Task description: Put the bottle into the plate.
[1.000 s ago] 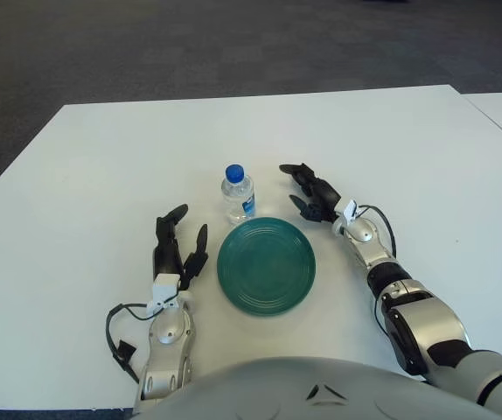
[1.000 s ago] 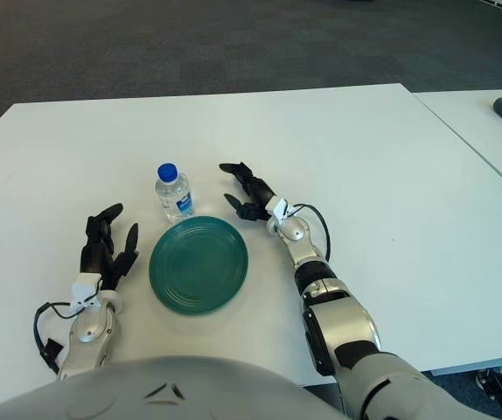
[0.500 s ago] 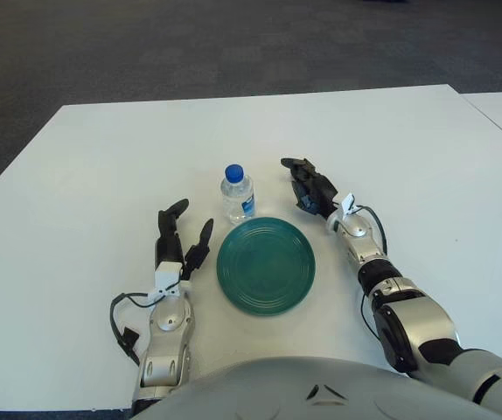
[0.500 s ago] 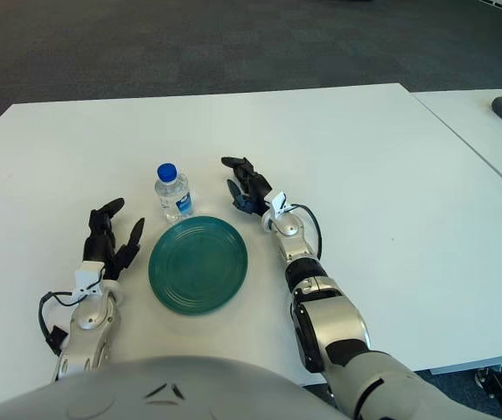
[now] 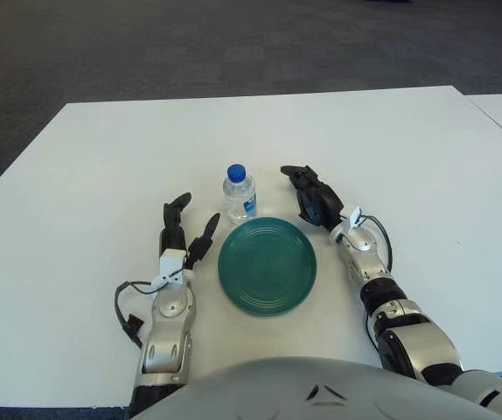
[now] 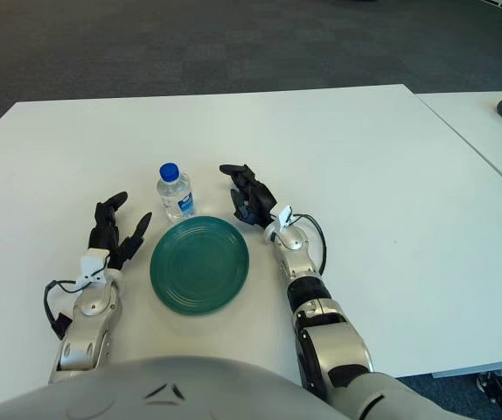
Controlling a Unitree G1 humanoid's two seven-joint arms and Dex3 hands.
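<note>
Bottle (image 5: 239,192) stands upright mid-table (image 5: 94,175), just past the plate's (image 5: 266,268) far edge, off it. Right hand (image 5: 314,199) just right of bottle, fingers spread, holding nothing. Left hand (image 5: 184,238) left of plate, fingers apart, empty.

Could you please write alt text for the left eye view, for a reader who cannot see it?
A bottle with a blue cap stands upright on a white table, just behind a green plate. The robot's right hand, fingers open, is right of the bottle without touching it; its left hand, also open, is left of the plate.
</note>
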